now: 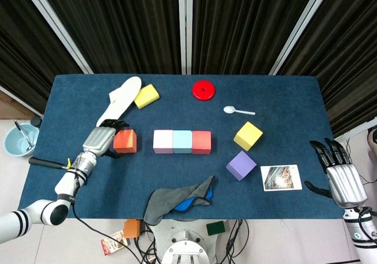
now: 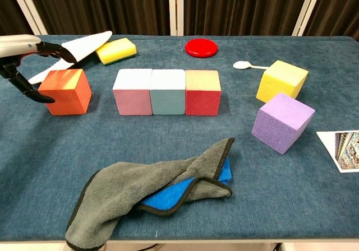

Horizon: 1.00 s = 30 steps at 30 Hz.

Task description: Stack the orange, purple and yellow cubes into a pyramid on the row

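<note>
Nearest the camera: grey cloth [image 2: 151,192] crumpled at the near table edge, a blue cloth [image 2: 185,190] partly under it.

Row of three cubes mid-table, touching side by side: pink cube [image 2: 132,91] left, light blue cube [image 2: 168,91] middle, red cube [image 2: 202,92] right. Nothing stacked on the row.

Orange cube [image 2: 65,91] sits on the table left of the row, apart from it. Left hand [image 1: 103,137] is at the cube's left side, fingers curved around its far and left faces; the chest view shows dark fingertips [image 2: 42,98] close against the left face. Cannot tell whether the hand actually grips it; the cube rests flat on the table.

Purple cube [image 2: 282,121] right and near of the row, turned at an angle. Yellow cube [image 2: 282,80] just beyond it, further right of the row, the two near each other but not touching.

Right hand [image 1: 340,172] at the right table edge, fingers spread, holding nothing, well apart from every cube.

Also present: photo card [image 1: 281,177] near the right hand, white spoon [image 2: 249,66], red disc [image 2: 201,47], yellow sponge [image 2: 116,50], white shoe insole [image 1: 121,99] at far left.
</note>
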Available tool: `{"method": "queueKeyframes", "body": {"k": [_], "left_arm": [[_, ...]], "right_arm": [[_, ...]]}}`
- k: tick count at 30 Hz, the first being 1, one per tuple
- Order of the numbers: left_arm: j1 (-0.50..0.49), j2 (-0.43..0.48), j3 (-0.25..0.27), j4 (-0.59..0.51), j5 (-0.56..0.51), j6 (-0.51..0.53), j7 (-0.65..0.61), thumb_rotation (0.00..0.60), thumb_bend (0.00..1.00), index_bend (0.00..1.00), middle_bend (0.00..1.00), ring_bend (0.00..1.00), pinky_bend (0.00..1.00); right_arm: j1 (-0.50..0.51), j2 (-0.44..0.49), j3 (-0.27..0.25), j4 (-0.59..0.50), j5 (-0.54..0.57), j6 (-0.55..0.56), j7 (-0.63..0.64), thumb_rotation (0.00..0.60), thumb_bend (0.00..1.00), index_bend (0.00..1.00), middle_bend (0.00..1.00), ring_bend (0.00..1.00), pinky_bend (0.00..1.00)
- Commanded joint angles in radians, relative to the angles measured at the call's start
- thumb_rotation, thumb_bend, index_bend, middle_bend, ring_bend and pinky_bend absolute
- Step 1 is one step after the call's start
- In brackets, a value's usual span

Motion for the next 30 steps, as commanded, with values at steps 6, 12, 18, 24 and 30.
{"method": "queueKeyframes", "body": {"k": [6, 12, 18, 24, 30], "left_arm": [[-0.027, -0.008, 0.009, 0.033, -0.044, -0.028, 0.011, 0.6, 0.14, 0.2, 0.18, 0.12, 0.15], [-0.037, -0.02, 0.014, 0.054, -0.061, -0.037, 0.002, 0.6, 0.16, 0.23, 0.22, 0.15, 0.19], [-0.04, -0.039, 0.005, 0.071, -0.04, -0.003, -0.022, 0.6, 0.27, 0.38, 0.44, 0.34, 0.35], [-0.03, 0.078, -0.02, -0.072, -0.021, 0.05, -0.01, 0.6, 0.29, 0.42, 0.48, 0.38, 0.38], [-0.08, 0.181, -0.095, -0.272, -0.103, 0.055, 0.037, 0.599, 0.29, 0.42, 0.48, 0.38, 0.43]], "right_arm": [[0.0, -0.003, 0.0, 0.002, 0.005, -0.004, 0.002, 0.6, 0.05, 0.0, 0.11, 0.0, 0.08], [0.001, -0.006, 0.0, 0.003, 0.006, -0.004, 0.002, 0.6, 0.05, 0.0, 0.11, 0.0, 0.08], [-0.002, -0.005, -0.001, 0.002, 0.002, 0.002, 0.002, 0.6, 0.05, 0.0, 0.11, 0.0, 0.08], [-0.009, -0.001, -0.001, 0.003, -0.002, 0.018, 0.007, 0.6, 0.05, 0.0, 0.11, 0.0, 0.08], [-0.011, 0.001, -0.001, -0.005, -0.008, 0.026, 0.0, 0.6, 0.05, 0.0, 0.11, 0.0, 0.08]]}}
